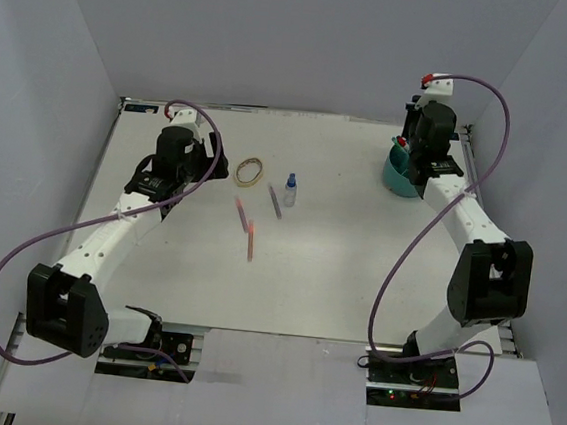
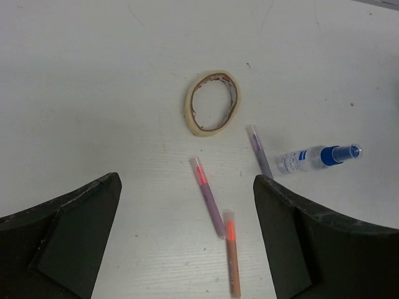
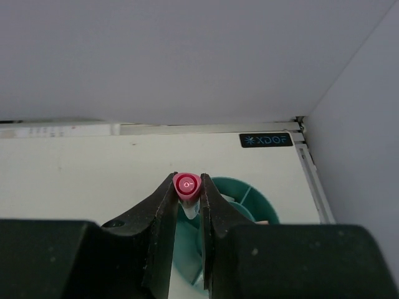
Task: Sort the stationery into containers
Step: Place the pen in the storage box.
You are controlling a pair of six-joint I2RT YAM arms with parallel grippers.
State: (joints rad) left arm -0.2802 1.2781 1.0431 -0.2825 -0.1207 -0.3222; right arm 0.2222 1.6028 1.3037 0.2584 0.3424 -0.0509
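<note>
My left gripper (image 1: 197, 167) is open and empty, hovering above the table; in the left wrist view (image 2: 187, 182) its fingers frame the items below. There lie a tan roll of masking tape, a purple pen with a pink cap (image 2: 207, 196), an orange pen (image 2: 232, 252), another purple pen (image 2: 260, 151) and a small clear blue-capped bottle (image 2: 318, 157). My right gripper (image 3: 187, 190) is shut on a pink-capped pen (image 3: 187, 185), held upright over the round teal organiser (image 3: 249, 194), which sits at the far right (image 1: 398, 175). No eraser shows.
From above, the tape roll (image 1: 250, 172), bottle (image 1: 290, 188) and pens (image 1: 251, 238) lie in the middle of the white table. White walls enclose the table on three sides. The organiser stands near the back right corner, beside a raised table rim (image 3: 310, 168).
</note>
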